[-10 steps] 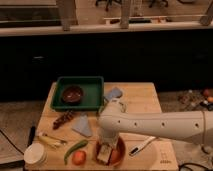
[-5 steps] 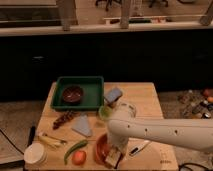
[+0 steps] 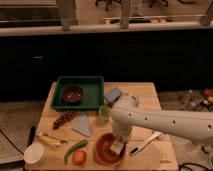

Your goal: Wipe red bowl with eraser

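Note:
The red bowl (image 3: 103,150) sits near the front edge of the wooden table (image 3: 145,97), orange-red with a lighter inside. My white arm reaches in from the right and bends down over the bowl's right half. The gripper (image 3: 119,143) is at the arm's tip inside the bowl, shut on the eraser (image 3: 118,147), a small pale block pressed against the bowl's inner right side. The arm covers the bowl's far right rim and most of the fingers.
A green tray (image 3: 93,90) at the back left holds a dark maroon bowl (image 3: 72,94). A grey-blue cloth (image 3: 82,126), a small green cup (image 3: 104,113), a green chilli (image 3: 75,149), an orange fruit (image 3: 79,157), a white lid (image 3: 35,154) and a white utensil (image 3: 146,143) lie around the bowl.
The gripper with the eraser has slid from the left part of the bowl to its right side. The arm has swung rightward with it.

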{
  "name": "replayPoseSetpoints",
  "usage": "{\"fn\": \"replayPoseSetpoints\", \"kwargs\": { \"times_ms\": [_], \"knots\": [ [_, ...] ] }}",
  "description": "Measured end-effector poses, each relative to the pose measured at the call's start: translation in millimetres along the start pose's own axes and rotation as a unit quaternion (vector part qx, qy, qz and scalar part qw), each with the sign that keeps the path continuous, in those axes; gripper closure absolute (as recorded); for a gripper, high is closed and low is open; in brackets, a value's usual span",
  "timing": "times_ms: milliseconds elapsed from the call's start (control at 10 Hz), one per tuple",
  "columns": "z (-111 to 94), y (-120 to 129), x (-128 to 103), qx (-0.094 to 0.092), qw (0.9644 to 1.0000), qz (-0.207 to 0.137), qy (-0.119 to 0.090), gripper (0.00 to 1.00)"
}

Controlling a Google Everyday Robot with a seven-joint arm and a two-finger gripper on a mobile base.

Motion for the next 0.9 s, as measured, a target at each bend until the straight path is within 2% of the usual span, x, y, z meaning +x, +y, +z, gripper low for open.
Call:
{"fn": "replayPoseSetpoints", "kwargs": {
  "times_ms": [200,500,700,900],
  "knots": [
    [0.1,-13.5,0.7,-0.002,0.9997,-0.025,-0.001,1.00],
    [0.4,-40.9,-22.1,-0.004,0.9966,-0.081,-0.015,1.00],
    [1.3,-42.2,-36.9,-0.003,0.9943,-0.103,-0.026,1.00],
    [1.4,-33.3,-52.1,-0.004,0.9936,-0.108,-0.033,1.00]
  ]
}}
